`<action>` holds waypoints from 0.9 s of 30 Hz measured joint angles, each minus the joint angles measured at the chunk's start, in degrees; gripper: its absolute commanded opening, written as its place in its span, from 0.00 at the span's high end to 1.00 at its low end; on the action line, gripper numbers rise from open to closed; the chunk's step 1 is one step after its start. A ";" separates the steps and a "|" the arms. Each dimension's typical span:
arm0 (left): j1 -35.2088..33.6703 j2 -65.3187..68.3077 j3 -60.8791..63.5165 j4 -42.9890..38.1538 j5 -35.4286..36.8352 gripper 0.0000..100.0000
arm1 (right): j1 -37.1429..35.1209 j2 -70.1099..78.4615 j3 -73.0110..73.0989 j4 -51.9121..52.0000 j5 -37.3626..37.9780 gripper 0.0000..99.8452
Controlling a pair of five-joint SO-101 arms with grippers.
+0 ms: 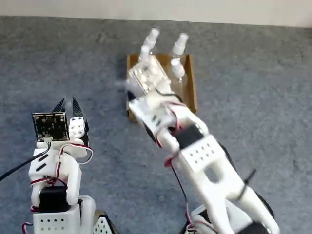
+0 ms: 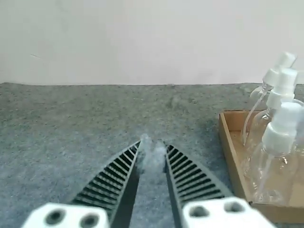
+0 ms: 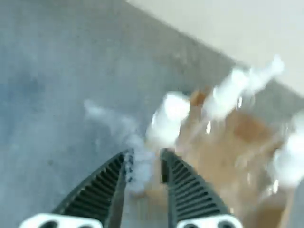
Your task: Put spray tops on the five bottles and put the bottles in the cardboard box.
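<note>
- Lower left of the high view: the left gripper [image 1: 67, 101] is over the counter, its jaws a narrow gap apart and holding nothing.
- Upper centre: the cardboard box [image 1: 191, 85] holds five clear bottles [image 1: 178, 74] standing upright, each with a white spray top [image 1: 181, 41].
- The right gripper [image 3: 146, 155] hangs over the box's left side. A blurred white shape [image 3: 138, 168] lies between its jaws, and I cannot tell if they grip it.
- The counter [image 1: 258, 73] is grey and felt-like, with a pale wall [image 2: 142, 38] behind it.

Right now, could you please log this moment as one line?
left end effector: open, over grey carpet | right end effector: at brown cardboard box | clear spray-topped bottles: in box
</note>
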 measured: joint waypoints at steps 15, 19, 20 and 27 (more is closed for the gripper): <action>0.00 0.00 0.00 10.37 0.00 0.99 | 18.81 -55.21 45.36 14.86 1.41 0.99; 0.00 0.00 0.35 17.14 0.00 0.99 | 20.66 -66.46 53.19 18.81 7.56 0.99; 0.00 -0.09 1.05 17.93 0.00 0.99 | 20.84 -66.64 53.45 18.90 8.97 0.99; 0.00 0.00 12.92 14.07 0.00 0.99 | 22.42 -67.25 53.71 22.42 13.45 0.99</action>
